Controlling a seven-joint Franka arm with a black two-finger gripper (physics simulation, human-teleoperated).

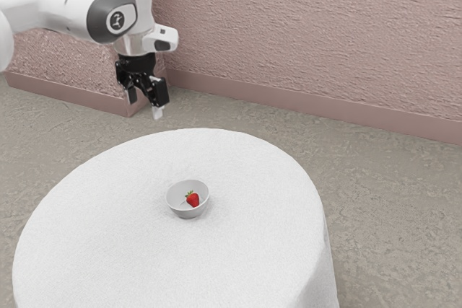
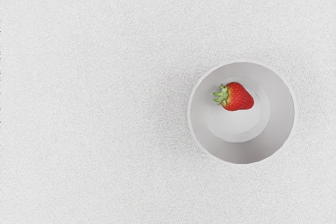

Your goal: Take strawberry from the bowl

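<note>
High above the table's far edge, the black gripper (image 1: 144,104) hangs open in the exterior view, its fingers apart with nothing between them. A small white bowl (image 1: 189,212) stands upright on the table, well below the hand and apart from it. Inside it lies a red strawberry (image 1: 193,200) with green leaves. In the wrist view the strawberry (image 2: 240,97) rests on its side on the bottom of the bowl (image 2: 284,124), close to one part of the inner wall.
The round table (image 1: 108,229) wears a white cloth that hangs down over its edge. Behind it stand a pink textured wall (image 1: 310,27) and a lower skirting strip (image 1: 289,104). The arm (image 1: 54,9) comes in from the exterior view's upper left.
</note>
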